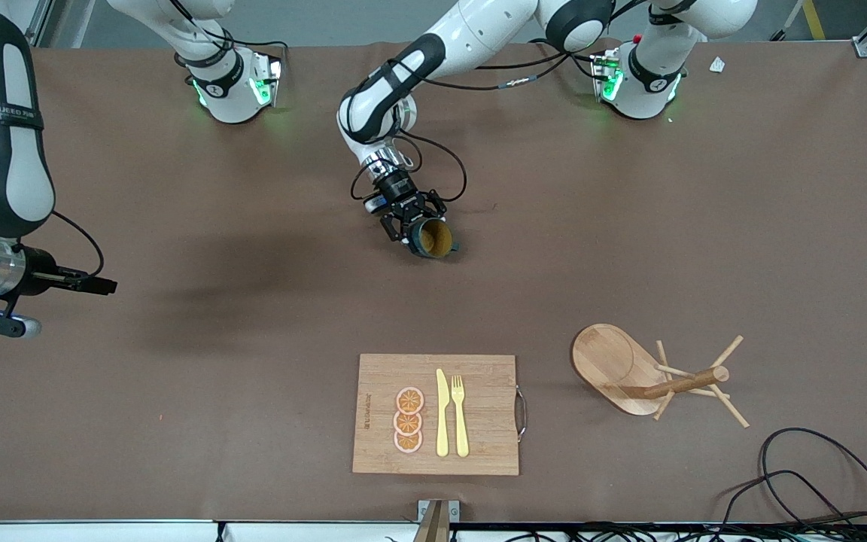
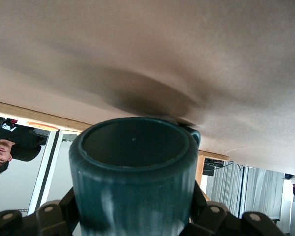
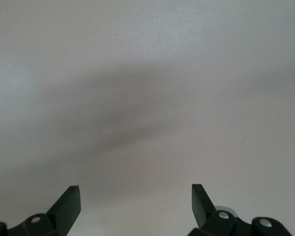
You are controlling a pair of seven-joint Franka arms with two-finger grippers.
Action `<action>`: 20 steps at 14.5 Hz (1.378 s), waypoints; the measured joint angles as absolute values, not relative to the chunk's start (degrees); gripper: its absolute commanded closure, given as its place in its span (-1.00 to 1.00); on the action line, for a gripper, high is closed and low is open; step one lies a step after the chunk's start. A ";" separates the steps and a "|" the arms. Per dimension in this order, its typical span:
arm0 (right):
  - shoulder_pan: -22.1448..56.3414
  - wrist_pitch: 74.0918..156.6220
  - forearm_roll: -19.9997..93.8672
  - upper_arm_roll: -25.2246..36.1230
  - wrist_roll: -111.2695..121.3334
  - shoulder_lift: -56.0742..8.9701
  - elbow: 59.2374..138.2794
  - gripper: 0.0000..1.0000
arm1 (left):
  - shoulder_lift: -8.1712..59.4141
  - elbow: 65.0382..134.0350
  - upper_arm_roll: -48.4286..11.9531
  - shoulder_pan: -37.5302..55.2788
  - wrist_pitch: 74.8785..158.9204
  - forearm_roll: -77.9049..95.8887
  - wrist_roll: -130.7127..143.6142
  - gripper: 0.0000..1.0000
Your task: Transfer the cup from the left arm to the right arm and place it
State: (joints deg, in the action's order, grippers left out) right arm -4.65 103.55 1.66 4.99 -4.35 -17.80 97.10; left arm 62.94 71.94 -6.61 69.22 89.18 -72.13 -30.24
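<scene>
Right claw [image 3: 135, 204] spread wide, empty, waiting over bare tabletop [image 1: 177, 376] at the right arm's end. Left claw [image 1: 411, 223] clenched around the cup [image 1: 432, 238], held tilted, mouth up, above the tabletop's middle.

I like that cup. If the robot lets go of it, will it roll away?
Probably not: the cup, held nearly upright by the left gripper, would likely settle on its base. Its small handle would likely stop it if it tipped over. It looks stiff, maybe breakable.
</scene>
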 measured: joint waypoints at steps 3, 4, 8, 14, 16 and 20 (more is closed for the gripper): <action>-4.65 103.57 1.66 4.99 -4.35 -17.88 97.10 -1.00 | 62.94 71.87 -6.60 69.22 89.20 -71.95 -30.17 -0.32; -4.65 103.57 1.66 4.99 -4.36 -17.89 97.10 -1.00 | 62.94 71.73 -6.59 69.22 89.25 -71.67 -30.14 -0.34; -4.65 103.58 1.66 4.99 -4.36 -17.89 97.10 -1.00 | 62.94 71.39 -6.56 69.13 89.30 -71.08 -30.12 -0.88; -4.65 103.58 1.66 4.99 -4.36 -17.97 97.11 -1.00 | 63.41 71.35 -6.62 69.12 90.49 -69.24 -29.07 -1.00; -4.65 103.58 1.66 4.99 -4.36 -18.08 97.11 -1.00 | 63.41 71.28 -6.62 69.12 90.45 -69.22 -29.05 -1.00; -4.65 103.60 1.66 4.99 -4.37 -18.18 97.11 -1.00 | 63.14 70.51 -6.88 69.13 89.02 -69.21 -29.04 -1.00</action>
